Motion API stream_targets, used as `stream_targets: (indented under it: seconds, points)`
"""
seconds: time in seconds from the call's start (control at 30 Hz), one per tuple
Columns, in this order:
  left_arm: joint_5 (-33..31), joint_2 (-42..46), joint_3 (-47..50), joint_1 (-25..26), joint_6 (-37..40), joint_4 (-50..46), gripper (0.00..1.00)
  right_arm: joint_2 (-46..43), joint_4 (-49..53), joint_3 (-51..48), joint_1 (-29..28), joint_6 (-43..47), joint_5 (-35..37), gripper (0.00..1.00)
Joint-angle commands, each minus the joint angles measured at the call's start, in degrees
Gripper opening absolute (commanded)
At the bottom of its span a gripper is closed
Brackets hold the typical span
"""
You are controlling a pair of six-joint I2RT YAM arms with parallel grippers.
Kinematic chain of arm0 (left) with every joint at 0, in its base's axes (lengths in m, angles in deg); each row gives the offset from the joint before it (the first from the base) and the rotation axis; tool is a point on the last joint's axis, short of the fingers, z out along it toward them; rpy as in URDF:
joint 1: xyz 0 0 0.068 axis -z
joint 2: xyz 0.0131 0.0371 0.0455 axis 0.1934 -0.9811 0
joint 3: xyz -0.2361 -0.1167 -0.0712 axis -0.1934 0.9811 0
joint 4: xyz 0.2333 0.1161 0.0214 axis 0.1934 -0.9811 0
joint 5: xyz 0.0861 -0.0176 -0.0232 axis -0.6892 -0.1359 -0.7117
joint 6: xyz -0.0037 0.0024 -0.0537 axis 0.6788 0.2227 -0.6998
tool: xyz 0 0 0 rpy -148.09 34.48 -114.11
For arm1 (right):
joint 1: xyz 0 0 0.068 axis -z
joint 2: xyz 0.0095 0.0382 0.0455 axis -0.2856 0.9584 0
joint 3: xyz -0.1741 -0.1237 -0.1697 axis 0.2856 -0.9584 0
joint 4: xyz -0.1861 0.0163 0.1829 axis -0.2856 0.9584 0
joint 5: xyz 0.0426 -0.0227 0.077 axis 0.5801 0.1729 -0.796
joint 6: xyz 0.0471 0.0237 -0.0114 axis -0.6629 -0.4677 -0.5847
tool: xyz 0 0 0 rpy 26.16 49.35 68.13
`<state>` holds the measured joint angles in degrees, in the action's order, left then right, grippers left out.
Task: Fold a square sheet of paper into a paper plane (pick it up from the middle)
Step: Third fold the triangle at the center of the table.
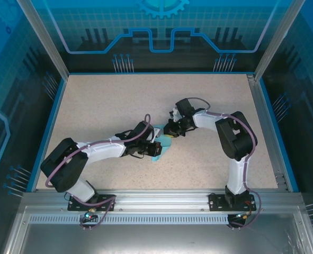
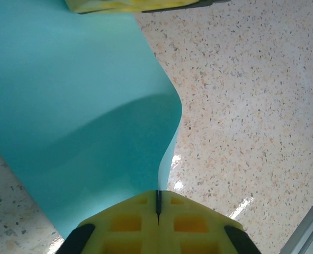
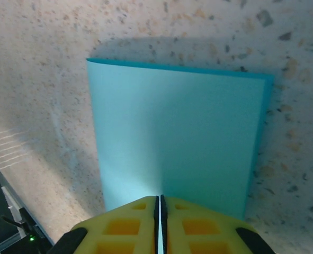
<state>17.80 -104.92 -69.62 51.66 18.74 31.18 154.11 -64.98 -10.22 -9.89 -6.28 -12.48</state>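
Presently the left tool (image 2: 158, 200) pinches an edge of the square sheet of paper (image 3: 177, 137), which is bowed at mid-desk (image 2: 241, 106), while the right tool opens over it; uneven pulling could tear it or skew the crease.

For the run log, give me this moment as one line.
left gripper: shut on paper sheet | right gripper: opening over paper sheet | paper sheet: bowed, held at one edge

The light blue sheet of paper (image 1: 161, 148) sits near the middle of the table (image 1: 119, 100). Plain and matte, it bows in a soft curve along one edge.
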Motion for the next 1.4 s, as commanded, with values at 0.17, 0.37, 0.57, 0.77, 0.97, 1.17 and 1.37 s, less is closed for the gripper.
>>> stream_targets:
  seconds: [0.17,0.37,0.57,0.77,0.97,1.17,1.37]
  points:
    - [2.3,-0.2,-0.4,-0.7,-0.7,-0.3,0.0,4.3,5.8,2.7,-0.9,4.4,3.9,0.13]
    - [2.4,-1.4,-1.5,-1.7,-1.0,-2.2,0.0,5.7,7.9,3.4,-1.1,6.0,5.8,0.12]
    - [2.3,-2.4,-2.7,-3.9,-1.3,-3.7,0.0,6.1,8.6,3.7,-1.2,6.8,6.2,0.12]
    - [2.5,-4.7,-4.9,-5.4,-0.1,-5.1,0.0,6.2,8.7,3.8,-1.3,6.9,6.0,0.12]
    - [1.8,-6.4,-6.3,-6.3,0.6,-7.3,0.0,6.0,9.4,4.2,-1.3,7.0,6.3,0.12]
    - [1.0,-7.5,-6.9,-6.4,0.5,-8.4,0.0,5.7,9.8,4.4,-1.3,7.0,6.5,0.13]
    - [-0.7,-7.3,-6.8,-6.5,0.3,-8.4,0.0,5.5,10.2,4.5,-1.3,7.1,6.7,0.13]
